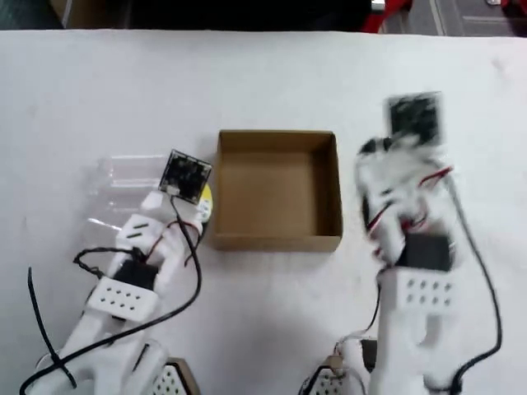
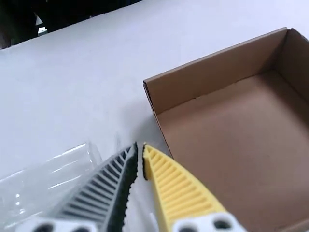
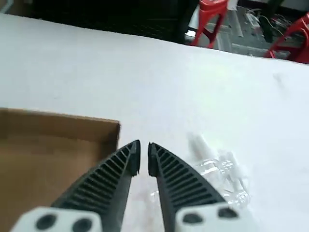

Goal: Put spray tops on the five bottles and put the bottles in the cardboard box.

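Open brown cardboard box (image 1: 278, 240) sits mid-way on the white surface (image 1: 247, 82), mouth upward. Clear plastic bottles (image 1: 123, 174) lie beside it, long axes toward the box. Left claw (image 2: 140, 153) and right claw (image 3: 144, 155) are on opposite sides of the box.

- The cardboard box (image 1: 278, 240) sits on the table (image 1: 247, 82), between the two arms.
- The bottles (image 1: 123, 177) lie on the table left of the box, near its left wall.
- The left gripper (image 2: 140, 153) hangs between the bottles and the box's left wall.
- The right gripper (image 3: 144, 155) is just off the box's right side.
- Loose parts (image 3: 219, 166) lie on the table farther right, apart from the box.
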Available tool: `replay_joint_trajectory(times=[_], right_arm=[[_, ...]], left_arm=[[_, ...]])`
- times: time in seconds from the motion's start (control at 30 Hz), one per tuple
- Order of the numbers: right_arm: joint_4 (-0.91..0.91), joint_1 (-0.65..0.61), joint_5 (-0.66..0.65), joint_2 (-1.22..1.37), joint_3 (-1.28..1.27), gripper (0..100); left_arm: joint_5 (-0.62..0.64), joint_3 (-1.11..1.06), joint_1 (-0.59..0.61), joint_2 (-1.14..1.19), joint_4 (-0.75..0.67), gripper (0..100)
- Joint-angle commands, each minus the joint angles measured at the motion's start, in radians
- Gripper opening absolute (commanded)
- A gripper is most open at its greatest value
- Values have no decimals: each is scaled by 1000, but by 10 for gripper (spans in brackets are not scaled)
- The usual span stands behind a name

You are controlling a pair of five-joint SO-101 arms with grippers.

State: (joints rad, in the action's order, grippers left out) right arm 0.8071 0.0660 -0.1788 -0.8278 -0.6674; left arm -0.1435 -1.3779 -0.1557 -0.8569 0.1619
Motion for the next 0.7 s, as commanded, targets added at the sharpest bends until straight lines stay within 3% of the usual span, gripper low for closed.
replay_joint_trajectory(times=[0.0, 0.13, 0.4, 0.67], right_arm=[[-18, 131, 81, 131, 206, 21], [-41, 197, 141, 360, 420, 21], [213, 219, 417, 826, 833, 22], [259, 228, 601, 954, 902, 22]], left_arm=[[-8, -21, 2, 1, -80, 24], [-8, -35, 2, -1, -110, 24], [-8, -34, 2, -2, -109, 24], [-15, -35, -48, -1, -109, 24]])
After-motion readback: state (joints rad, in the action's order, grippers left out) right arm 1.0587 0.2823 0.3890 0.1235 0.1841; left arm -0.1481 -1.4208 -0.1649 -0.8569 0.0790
